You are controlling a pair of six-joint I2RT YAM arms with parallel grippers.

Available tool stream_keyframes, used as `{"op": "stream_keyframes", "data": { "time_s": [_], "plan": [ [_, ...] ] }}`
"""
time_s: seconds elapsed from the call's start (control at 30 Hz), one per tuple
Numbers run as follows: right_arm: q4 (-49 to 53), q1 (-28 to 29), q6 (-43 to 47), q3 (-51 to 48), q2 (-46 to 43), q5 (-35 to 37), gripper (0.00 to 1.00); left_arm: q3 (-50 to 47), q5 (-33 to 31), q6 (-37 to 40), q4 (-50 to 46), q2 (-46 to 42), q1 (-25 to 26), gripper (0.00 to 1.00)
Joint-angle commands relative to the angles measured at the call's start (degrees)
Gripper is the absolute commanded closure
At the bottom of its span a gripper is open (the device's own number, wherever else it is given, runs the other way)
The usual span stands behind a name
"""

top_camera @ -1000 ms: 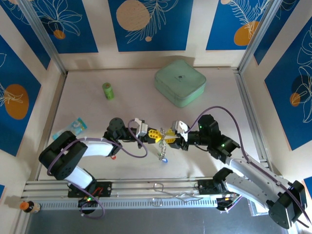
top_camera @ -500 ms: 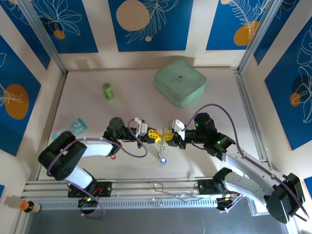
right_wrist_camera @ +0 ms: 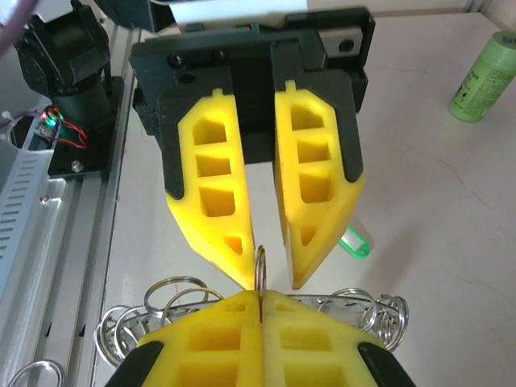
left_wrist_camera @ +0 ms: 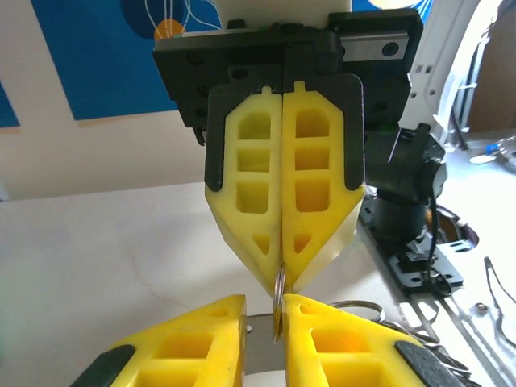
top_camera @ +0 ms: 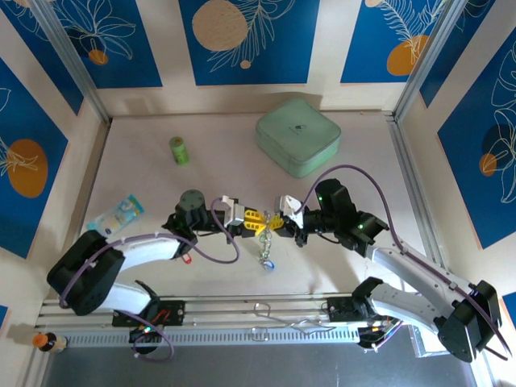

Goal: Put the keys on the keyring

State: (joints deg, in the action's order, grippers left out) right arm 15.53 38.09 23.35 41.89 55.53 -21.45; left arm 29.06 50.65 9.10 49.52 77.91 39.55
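My two grippers meet tip to tip above the table's middle. The right gripper (right_wrist_camera: 260,295) (top_camera: 273,224) is shut on a small metal ring (right_wrist_camera: 260,266) standing edge-on. The left gripper (left_wrist_camera: 264,301) (top_camera: 262,222) is open, its yellow fingers (right_wrist_camera: 211,211) a little apart on either side of that same ring (left_wrist_camera: 279,289). The keyring (right_wrist_camera: 364,310), a silvery band with several wire loops, hangs just under the right fingers. Below the grippers dangle keys (top_camera: 266,251), ending in a blue tag (top_camera: 270,264). A green-tagged key (right_wrist_camera: 354,242) lies on the table.
A pale green box (top_camera: 297,137) sits at the back right and a green cylinder (top_camera: 179,150) at the back left. A light blue packet (top_camera: 115,213) lies by the left wall. A small red tag (top_camera: 187,259) rests beside the left arm.
The right gripper has closed onto the small ring. The left gripper's fingers, shut before, have parted slightly. Both arms shifted a little.
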Motion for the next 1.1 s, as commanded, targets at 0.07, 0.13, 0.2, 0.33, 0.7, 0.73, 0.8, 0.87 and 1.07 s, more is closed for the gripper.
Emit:
{"op": "stream_keyframes", "data": {
  "time_s": [0.07, 0.13, 0.2, 0.33, 0.7, 0.73, 0.8, 0.87, 1.07],
  "plan": [
    [10.02, 1.60, 4.45, 5.39, 1.96, 2.29, 1.00, 4.90, -4.54, 13.82, -22.06, -4.18, 0.79, 0.82],
    [11.90, 2.46, 5.17, 6.94, 2.79, 3.50, 1.00, 5.45, -4.44, 14.50, -23.48, -4.60, 0.87, 0.84],
    [13.12, 3.00, 5.38, 8.33, 3.56, 4.12, 1.00, 6.24, -4.25, 15.13, -25.53, -4.54, 0.96, 0.87],
    [13.40, 4.11, 5.49, 9.93, 4.02, 3.87, 1.00, 8.10, -4.12, 18.15, -31.03, -4.21, 1.40, 0.96],
    [-2.40, 2.26, -2.35, -3.41, -5.66, 3.10, 0.60, -1.77, -5.04, 4.49, -2.30, -6.59, 1.48, 1.00],
    [-3.59, 2.32, -2.79, -4.90, -6.42, 3.11, 0.61, -2.72, -5.04, 2.65, 1.38, -6.23, 1.48, 1.00],
    [-5.12, 2.58, -3.47, -6.87, -7.36, 4.14, 0.61, -4.01, -5.17, 0.17, 6.41, -5.61, 1.41, 1.00],
    [-6.04, 2.86, -3.62, -7.85, -7.78, 5.72, 0.63, -4.36, -4.42, -1.47, 9.00, -4.97, 1.41, 1.00],
    [-9.60, 3.40, -2.99, -8.86, -8.08, 7.14, 0.66, -4.36, -2.59, -2.69, 11.48, -3.11, 1.41, 1.00]
  ]
}}
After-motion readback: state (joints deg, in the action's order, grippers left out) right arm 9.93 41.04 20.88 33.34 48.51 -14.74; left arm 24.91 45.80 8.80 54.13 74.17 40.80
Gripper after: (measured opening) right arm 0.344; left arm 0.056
